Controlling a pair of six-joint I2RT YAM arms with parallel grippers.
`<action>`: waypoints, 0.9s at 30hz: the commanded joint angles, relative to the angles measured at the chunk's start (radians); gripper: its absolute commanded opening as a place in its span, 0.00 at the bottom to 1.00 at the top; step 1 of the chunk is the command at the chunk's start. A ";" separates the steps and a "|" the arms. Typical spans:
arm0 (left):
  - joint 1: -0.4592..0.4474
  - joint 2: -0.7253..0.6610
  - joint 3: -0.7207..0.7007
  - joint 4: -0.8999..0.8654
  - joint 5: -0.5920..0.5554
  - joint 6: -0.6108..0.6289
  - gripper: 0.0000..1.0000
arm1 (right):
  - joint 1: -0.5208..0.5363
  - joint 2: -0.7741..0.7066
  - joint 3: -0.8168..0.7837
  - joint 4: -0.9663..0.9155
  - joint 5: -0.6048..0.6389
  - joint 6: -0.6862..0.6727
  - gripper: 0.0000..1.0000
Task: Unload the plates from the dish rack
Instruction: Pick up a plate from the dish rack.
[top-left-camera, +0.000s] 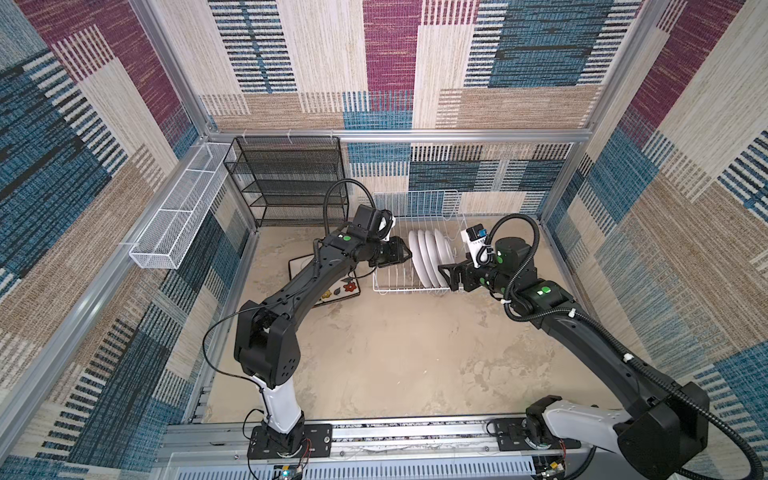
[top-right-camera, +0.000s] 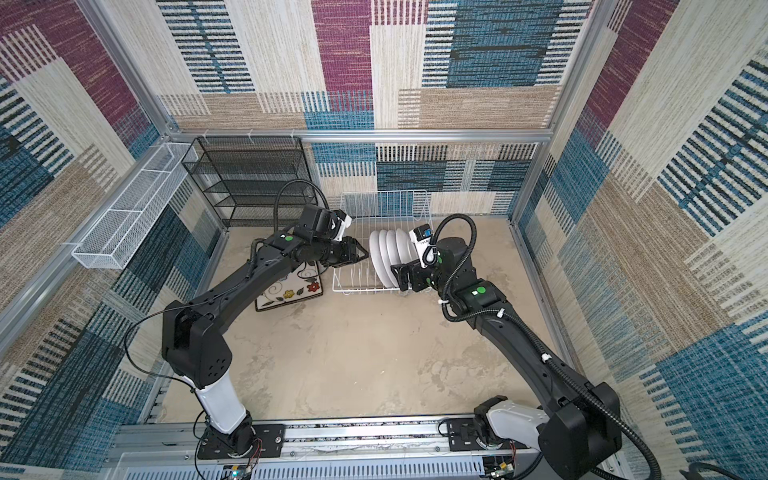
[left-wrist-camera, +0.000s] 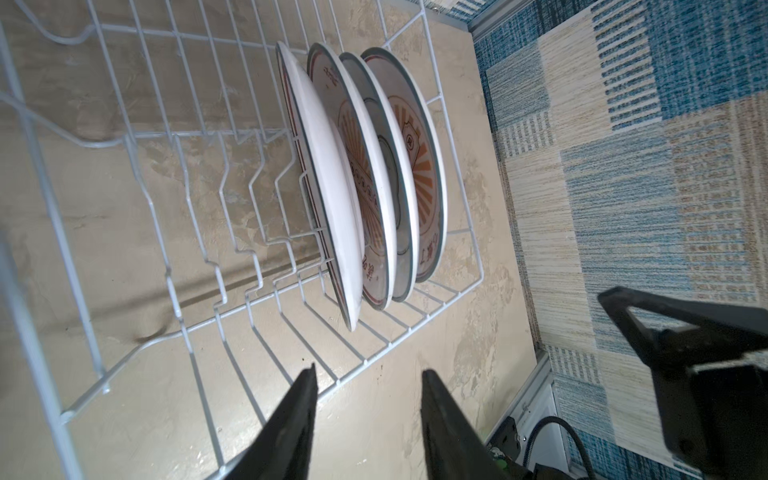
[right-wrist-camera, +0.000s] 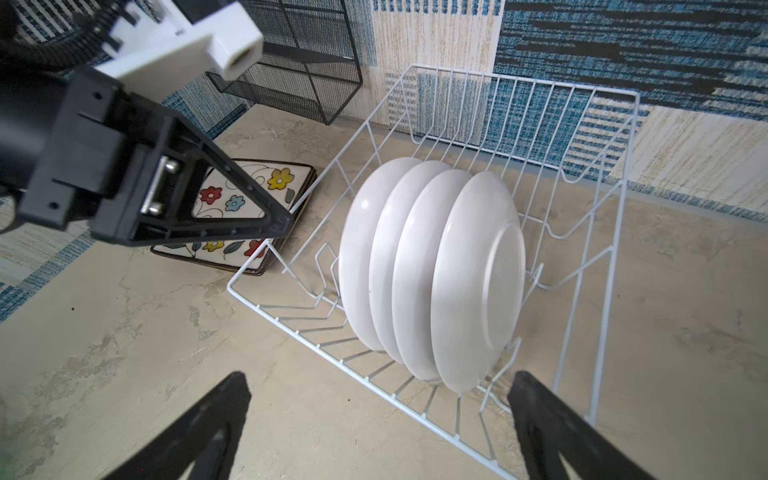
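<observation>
The white wire dish rack (top-left-camera: 399, 291) (top-right-camera: 361, 291) (left-wrist-camera: 390, 343) (right-wrist-camera: 367, 379) stands at the back of the table. Several round plates (top-left-camera: 428, 257) (top-right-camera: 386, 257) (left-wrist-camera: 332, 187) (right-wrist-camera: 436, 266) stand upright in its right half, white backs toward the right wrist camera. Square flowered plates (top-right-camera: 291, 291) (right-wrist-camera: 249, 208) lie stacked on the table left of the rack, partly under my left arm. My left gripper (top-left-camera: 405, 255) (left-wrist-camera: 370, 370) hovers over the rack's left part, close to the nearest plate, jaws apart and holding nothing. My right gripper (top-left-camera: 446, 276) (right-wrist-camera: 380, 374) is wide open at the rack's front right corner.
A black mesh shelf unit (top-left-camera: 291, 183) stands at the back left against the wall. A long white mesh basket (top-left-camera: 178, 220) hangs on the left wall. Patterned walls close in the table on three sides, and a metal rail (top-left-camera: 374, 432) runs along the front.
</observation>
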 joint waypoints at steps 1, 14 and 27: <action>-0.004 0.039 0.039 0.008 -0.002 -0.023 0.42 | -0.004 -0.012 -0.003 0.025 -0.011 0.016 1.00; -0.009 0.208 0.182 -0.012 -0.014 -0.039 0.33 | -0.012 -0.012 -0.008 0.038 -0.002 0.013 1.00; -0.012 0.272 0.218 -0.010 -0.017 -0.087 0.25 | -0.020 -0.007 0.003 0.032 -0.010 0.011 1.00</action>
